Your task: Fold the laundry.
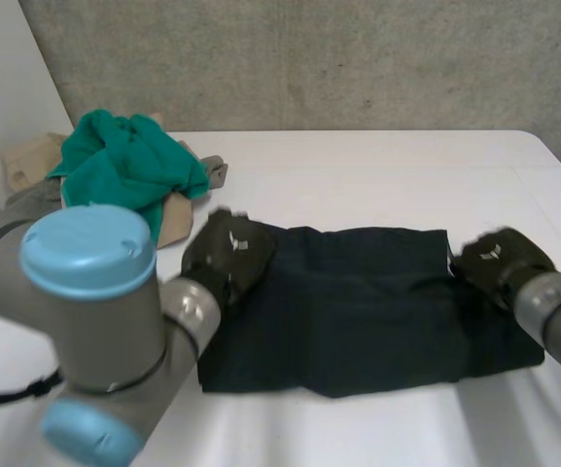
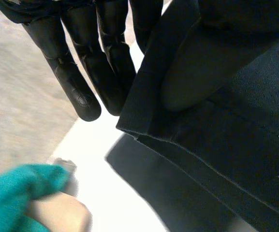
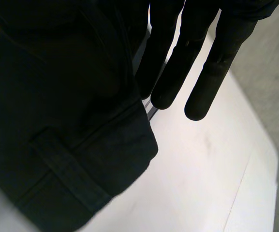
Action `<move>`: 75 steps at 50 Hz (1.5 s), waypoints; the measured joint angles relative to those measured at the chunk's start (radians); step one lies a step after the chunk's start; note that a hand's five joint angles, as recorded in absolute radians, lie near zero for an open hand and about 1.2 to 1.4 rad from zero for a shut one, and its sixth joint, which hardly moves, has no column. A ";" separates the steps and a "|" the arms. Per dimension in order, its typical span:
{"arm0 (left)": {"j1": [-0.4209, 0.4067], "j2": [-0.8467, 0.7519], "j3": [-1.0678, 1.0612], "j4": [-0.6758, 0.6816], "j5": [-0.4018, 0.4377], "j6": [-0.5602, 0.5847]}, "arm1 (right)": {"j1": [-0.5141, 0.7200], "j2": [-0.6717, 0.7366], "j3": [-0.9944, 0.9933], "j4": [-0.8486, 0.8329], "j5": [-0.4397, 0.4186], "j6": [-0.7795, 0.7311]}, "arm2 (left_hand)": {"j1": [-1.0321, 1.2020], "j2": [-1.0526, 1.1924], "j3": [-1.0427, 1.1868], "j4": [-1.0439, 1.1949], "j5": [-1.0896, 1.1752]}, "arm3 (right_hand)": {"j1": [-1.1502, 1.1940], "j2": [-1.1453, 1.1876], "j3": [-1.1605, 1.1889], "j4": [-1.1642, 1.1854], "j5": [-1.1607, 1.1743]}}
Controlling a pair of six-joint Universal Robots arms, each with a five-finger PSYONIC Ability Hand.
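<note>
Dark garment (image 1: 358, 306) lies folded mid-table (image 1: 358, 175), long axis 9 to 3 o'clock; which end is the waist, I cannot tell. My left hand (image 1: 227, 251) is at its 10 o'clock corner, thumb (image 2: 192, 67) pinching cloth against straight fingers (image 2: 81, 92), probably to carry that edge over. My right hand (image 1: 499, 258) is at the 2 o'clock corner; I cannot tell its grip.
</note>
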 measured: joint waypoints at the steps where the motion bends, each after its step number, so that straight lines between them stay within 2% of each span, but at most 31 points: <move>1: 0.008 -0.029 0.028 0.035 -0.007 0.015 | 0.011 0.023 -0.017 -0.031 0.002 0.008 | 0.000 0.000 0.000 0.000 0.000 | 0.000 0.000 0.000 0.000 0.001; 9: 0.056 -0.278 0.257 0.285 -0.044 0.183 | 0.081 0.264 -0.177 -0.381 0.064 0.022 | 0.000 0.000 0.000 0.000 0.000 | 0.000 0.000 0.000 0.000 0.004; 12: 0.062 -0.362 0.336 0.340 -0.046 0.232 | 0.092 0.346 -0.230 -0.486 0.083 0.018 | 0.000 0.000 0.000 0.000 0.000 | -0.027 -0.049 -0.040 -0.042 -0.037; 14: 0.064 -0.411 0.386 0.366 -0.048 0.253 | 0.097 0.400 -0.264 -0.545 0.086 0.015 | -0.004 -0.010 -0.010 -0.012 -0.009 | -0.261 -0.318 -0.316 -0.299 -0.295; 16: 0.064 -0.444 0.424 0.379 -0.051 0.263 | 0.100 0.435 -0.287 -0.579 0.087 0.012 | -0.270 -0.268 -0.265 -0.273 -0.261 | -0.522 -0.565 -0.553 -0.554 -0.558; 17: 0.064 -0.463 0.448 0.384 -0.053 0.268 | 0.101 0.456 -0.301 -0.597 0.087 0.011 | -0.431 -0.461 -0.433 -0.444 -0.424 | -0.764 -0.825 -0.812 -0.813 -0.822; 18: 0.064 -0.473 0.463 0.387 -0.054 0.269 | 0.101 0.468 -0.309 -0.607 0.087 0.011 | -0.621 -0.651 -0.639 -0.656 -0.630 | -0.814 -0.892 -0.887 -0.879 -0.884; 19: 0.064 -0.480 0.475 0.389 -0.055 0.269 | 0.101 0.475 -0.314 -0.612 0.087 0.012 | -0.621 -0.651 -0.639 -0.656 -0.630 | -0.858 -0.942 -0.944 -0.947 -0.945; 20: 0.064 -0.484 0.481 0.389 -0.056 0.268 | 0.100 0.479 -0.317 -0.617 0.088 0.014 | -0.827 -0.854 -0.839 -0.861 -0.828 | -0.864 -0.962 -0.969 -0.973 -0.968; 21: 0.063 -0.486 0.485 0.388 -0.057 0.267 | 0.099 0.480 -0.319 -0.620 0.088 0.018 | -0.827 -0.854 -0.839 -0.861 -0.828 | -0.864 -0.963 -0.974 -0.978 -0.971; 22: 0.062 -0.484 0.484 0.388 -0.057 0.264 | 0.098 0.473 -0.316 -0.620 0.088 0.025 | -0.951 -0.988 -0.975 -0.994 -0.967 | -0.864 -0.964 -0.977 -0.986 -0.972; 30: 0.045 -0.385 0.375 0.380 -0.059 0.229 | 0.062 0.305 -0.213 -0.518 0.076 0.134 | -0.951 -0.995 -0.983 -1.005 -0.973 | -0.864 -0.964 -0.977 -0.986 -0.972; 36: 0.031 -0.240 0.192 0.378 -0.056 0.152 | 0.003 0.158 -0.118 -0.257 0.001 0.214 | -0.951 -0.996 -0.983 -1.005 -0.973 | -0.864 -0.964 -0.977 -0.986 -0.972; 42: 0.028 -0.144 0.042 0.376 -0.051 0.071 | -0.055 0.128 -0.035 -0.104 -0.107 0.229 | -0.951 -0.995 -0.983 -1.005 -0.973 | -0.860 -0.961 -0.966 -0.979 -0.962; 48: 0.028 -0.120 -0.028 0.375 -0.049 0.038 | -0.092 0.142 0.026 -0.148 -0.157 0.223 | -0.951 -0.995 -0.983 -1.005 -0.973 | -0.860 -0.923 -0.929 -0.941 -0.923; 50: 0.028 -0.120 -0.036 0.375 -0.049 0.035 | -0.097 0.158 0.033 -0.181 -0.157 0.219 | -0.951 -0.995 -0.983 -1.005 -0.973 | -0.790 -0.853 -0.870 -0.882 -0.865; 53: 0.028 -0.122 -0.041 0.375 -0.049 0.034 | -0.102 0.196 0.034 -0.241 -0.141 0.212 | -0.951 -0.995 -0.983 -1.005 -0.973 | -0.338 -0.383 -0.406 -0.421 -0.412; 54: 0.029 -0.122 -0.042 0.375 -0.049 0.034 | -0.103 0.201 0.033 -0.248 -0.136 0.210 | -0.951 -0.995 -0.983 -1.005 -0.973 | -0.290 -0.317 -0.342 -0.357 -0.352; 55: 0.029 -0.122 -0.042 0.374 -0.049 0.035 | -0.108 0.218 0.028 -0.275 -0.108 0.203 | -0.951 -0.995 -0.983 -1.005 -0.973 | -0.128 -0.100 -0.123 -0.136 -0.145; 57: 0.029 -0.120 -0.043 0.373 -0.050 0.036 | -0.116 0.231 0.022 -0.301 -0.065 0.191 | -0.951 -0.995 -0.983 -1.005 -0.973 | -0.028 -0.018 -0.027 -0.037 -0.059; 59: 0.029 -0.115 -0.045 0.372 -0.050 0.036 | -0.122 0.233 0.019 -0.315 -0.027 0.175 | -0.951 -0.996 -0.983 -1.005 -0.973 | -0.019 -0.013 -0.011 -0.012 -0.043; 61: 0.029 -0.096 -0.052 0.370 -0.050 0.037 | -0.133 0.216 0.017 -0.336 0.051 0.122 | -0.951 -0.995 -0.983 -1.005 -0.973 | -0.019 -0.013 -0.010 -0.004 -0.035; 67: 0.031 -0.039 -0.079 0.367 -0.049 0.035 | -0.133 0.134 0.026 -0.368 0.136 -0.066 | -0.951 -0.995 -0.983 -1.005 -0.973 | -0.005 -0.013 -0.010 -0.003 -0.031; 69: 0.031 -0.034 -0.081 0.367 -0.049 0.035 | -0.132 0.129 0.027 -0.371 0.138 -0.078 | -0.951 -0.995 -0.983 -1.005 -0.973 | -0.005 -0.013 -0.010 -0.003 -0.031; 71: 0.032 -0.007 -0.097 0.367 -0.049 0.027 | -0.096 0.100 0.026 -0.408 0.138 -0.167 | -0.951 -0.995 -0.983 -1.005 -0.973 | -0.005 -0.007 -0.010 -0.002 -0.031; 74: 0.033 0.011 -0.110 0.366 -0.049 0.012 | -0.019 0.092 0.018 -0.464 0.119 -0.220 | -0.951 -0.995 -0.983 -1.005 -0.973 | 0.001 -0.006 -0.010 0.000 -0.027; 75: 0.033 0.021 -0.118 0.365 -0.050 0.000 | 0.053 0.094 0.013 -0.513 0.090 -0.250 | -0.951 -0.995 -0.983 -1.005 -0.973 | 0.001 -0.004 -0.007 0.001 -0.024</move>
